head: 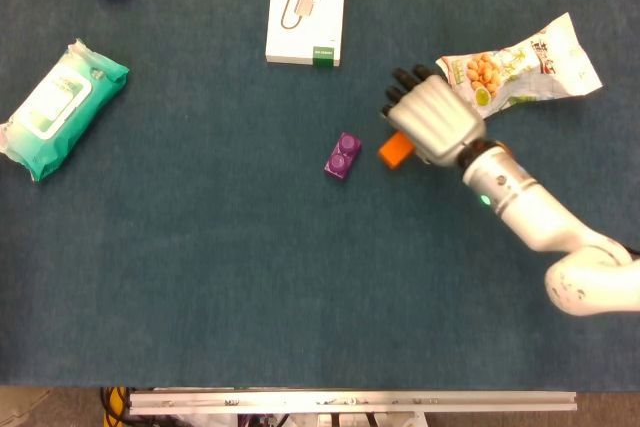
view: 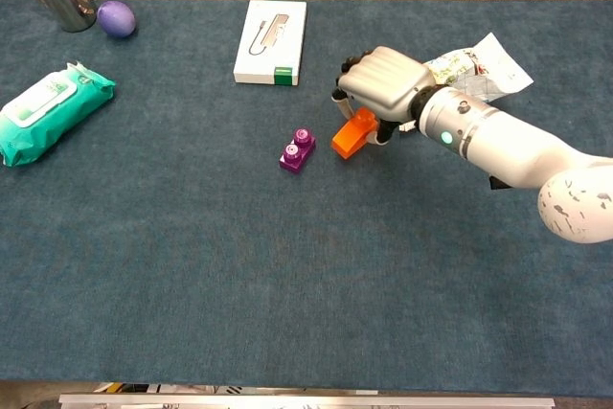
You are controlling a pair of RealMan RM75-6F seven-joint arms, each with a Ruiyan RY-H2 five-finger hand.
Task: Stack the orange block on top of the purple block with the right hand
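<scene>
The purple block (view: 298,149) lay studs-up on the blue table (view: 192,256) (ready to be capped). Just right of it, the right hand (view: 383,82) apparently pinched the tilted orange block (view: 353,133) for carrying.

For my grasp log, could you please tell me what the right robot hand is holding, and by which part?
The right robot hand grips the orange block by its upper end; the lower end sticks out, tilted, toward the purple block.

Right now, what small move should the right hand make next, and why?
Probably carry the orange block leftward, over the purple block. The right hand grips the orange block, tilted, just right of the purple block, which stands alone on the table.
</scene>
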